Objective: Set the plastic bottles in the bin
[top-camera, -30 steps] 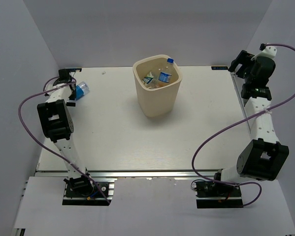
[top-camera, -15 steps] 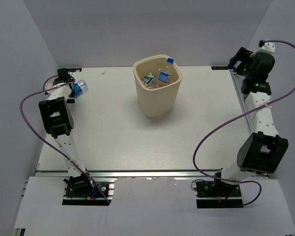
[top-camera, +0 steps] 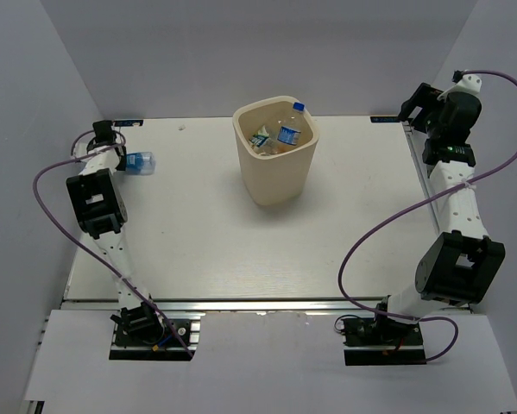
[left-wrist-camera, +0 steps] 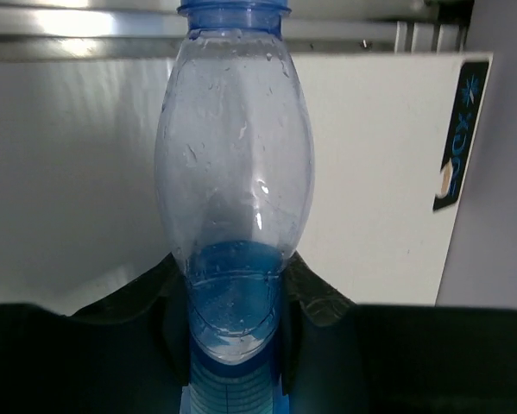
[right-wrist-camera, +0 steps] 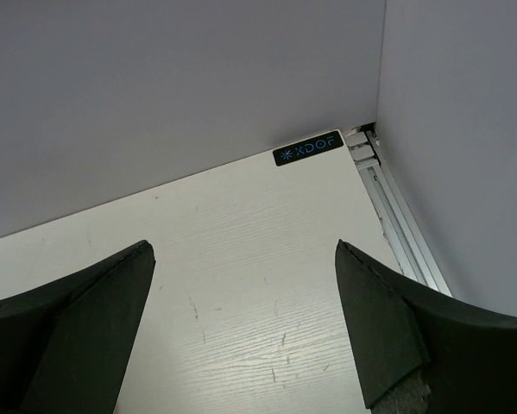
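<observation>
A clear crinkled plastic bottle [left-wrist-camera: 235, 164] with a blue cap [left-wrist-camera: 234, 12] and a blue-white label lies at the table's far left corner [top-camera: 141, 161], cap pointing left. My left gripper [left-wrist-camera: 235, 280] is shut on its middle, one finger [left-wrist-camera: 317, 291] pressed against each side [top-camera: 120, 159]. The cream bin [top-camera: 280, 179] stands at the far middle of the table, and several bottles [top-camera: 289, 132] lie inside it. Near the far right corner, my right gripper [right-wrist-camera: 242, 252] hangs open over bare table with nothing between its fingers [top-camera: 416, 107].
Grey walls close in the table on the left, back and right. A metal rail [right-wrist-camera: 398, 216] runs along the right edge beside a black label [right-wrist-camera: 307, 149]. Another black label [left-wrist-camera: 461, 129] sits at the far left corner. Purple cables loop off both arms.
My left gripper has closed on the bottle, which has swung from pointing down-left to pointing left. The right arm straightened slightly a second ago and has since held still.
</observation>
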